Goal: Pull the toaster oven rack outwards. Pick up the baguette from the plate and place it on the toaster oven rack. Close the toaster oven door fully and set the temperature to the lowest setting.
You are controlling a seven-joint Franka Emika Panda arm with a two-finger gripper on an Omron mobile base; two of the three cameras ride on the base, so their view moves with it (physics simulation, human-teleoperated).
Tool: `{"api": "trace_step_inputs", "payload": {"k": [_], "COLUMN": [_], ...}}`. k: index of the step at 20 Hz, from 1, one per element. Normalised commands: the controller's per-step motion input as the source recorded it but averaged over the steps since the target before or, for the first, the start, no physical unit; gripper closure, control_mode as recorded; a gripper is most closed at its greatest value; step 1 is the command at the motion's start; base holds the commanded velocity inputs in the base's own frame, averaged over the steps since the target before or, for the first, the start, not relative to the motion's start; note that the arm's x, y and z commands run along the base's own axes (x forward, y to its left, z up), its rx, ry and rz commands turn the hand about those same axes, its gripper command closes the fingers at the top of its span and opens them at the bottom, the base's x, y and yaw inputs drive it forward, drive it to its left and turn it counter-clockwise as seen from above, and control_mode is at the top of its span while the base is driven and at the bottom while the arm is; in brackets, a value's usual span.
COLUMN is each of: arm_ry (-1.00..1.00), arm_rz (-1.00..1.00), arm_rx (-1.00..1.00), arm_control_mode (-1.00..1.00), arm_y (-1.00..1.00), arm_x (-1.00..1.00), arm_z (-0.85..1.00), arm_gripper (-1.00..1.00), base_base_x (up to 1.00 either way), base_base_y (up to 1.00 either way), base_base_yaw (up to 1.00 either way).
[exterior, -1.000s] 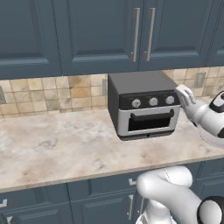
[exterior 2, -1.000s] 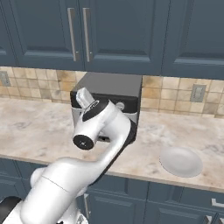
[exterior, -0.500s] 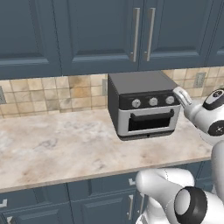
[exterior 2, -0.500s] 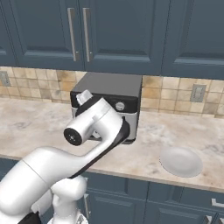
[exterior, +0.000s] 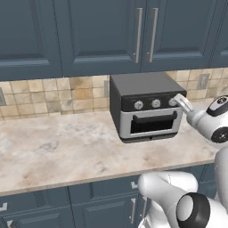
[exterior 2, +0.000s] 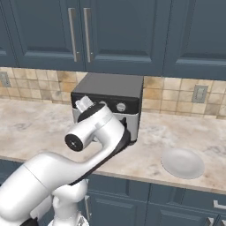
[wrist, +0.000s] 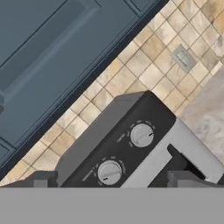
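The toaster oven (exterior: 144, 107) stands on the counter against the tiled wall, also seen in the right base view (exterior 2: 112, 95). Its toaster oven door (exterior: 151, 124) is upright and shut, so the toaster oven rack is hidden behind it. My gripper (exterior: 178, 100) hovers open out in front of the middle of the black control strip, short of the knobs. In the hand view my gripper (wrist: 113, 178) has its tips wide apart, holding nothing, with two silver knobs (wrist: 142, 134) just ahead. The plate (exterior 2: 182, 162) lies bare to the oven's right. The baguette is out of view.
Blue wall cabinets (exterior: 111, 35) hang low above the oven. A wall socket (exterior 2: 199, 93) sits on the tiles to the right. My arm's big white link (exterior 2: 95, 132) crosses in front of the oven in the right base view. Marble counter (exterior: 53, 151) stretches left.
My hand has edged down and a little left, closer to the oven's control strip, while the elbow swung outward. The oven and plate have not moved; the jaws kept the same width.
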Motion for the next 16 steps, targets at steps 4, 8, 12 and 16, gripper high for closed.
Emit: {"api": "trace_step_inputs", "payload": {"k": [4,8,12,16], "arm_ry": [0.10,0.04,-0.04,-0.02], "arm_rz": [0.06,0.08,0.06,0.07], "arm_rx": [-0.03,-0.01,-0.19,-0.24], "arm_control_mode": [-1.00,-1.00,-1.00,-1.00], "arm_y": [0.00,0.00,0.06,0.10], "arm_x": [-0.03,0.00,-0.05,-0.01], "arm_z": [-0.09,-0.03,0.00,0.00], "arm_gripper": [-1.00,-1.00,-1.00,-1.00], "base_base_x": [0.00,0.00,0.00,0.00], "base_base_y": [0.00,0.00,0.00,0.00], "base_base_yaw": [0.00,0.00,0.00,0.00]}}
